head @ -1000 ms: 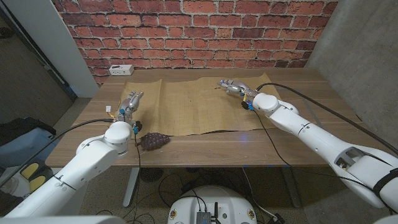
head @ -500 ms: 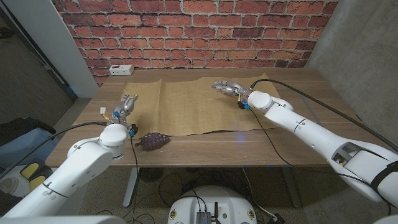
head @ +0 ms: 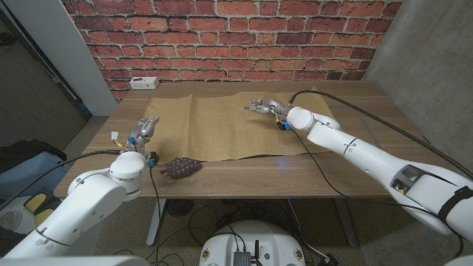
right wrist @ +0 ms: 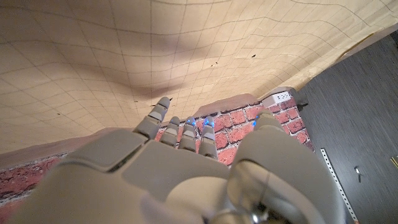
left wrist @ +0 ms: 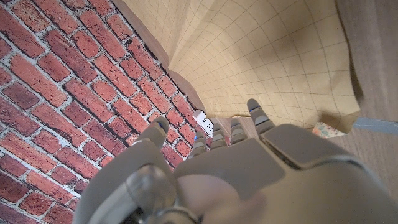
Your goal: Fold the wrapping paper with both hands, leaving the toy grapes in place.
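A tan wrapping paper (head: 222, 125) with a fine grid lies spread out on the wooden table (head: 355, 159). The dark purple toy grapes (head: 182, 168) sit at its near left corner. My left hand (head: 140, 130) is just off the paper's left edge, fingers apart and holding nothing. In the left wrist view that hand (left wrist: 249, 162) reaches toward the paper (left wrist: 280, 56), whose edge curls up slightly. My right hand (head: 266, 105) hovers over the paper's far right part with fingers stretched out and empty. The right wrist view shows this hand (right wrist: 180, 162) above the paper (right wrist: 124, 50), casting a shadow on it.
A white power strip (head: 143, 83) lies at the table's far left, close to the red brick wall (head: 236, 37). Cables run along both arms. Bare table shows to the right of the paper and along the near edge.
My left hand has drawn back leftward off the paper's edge. My right hand has slid left over the far part of the paper. Paper and grapes have stayed put.
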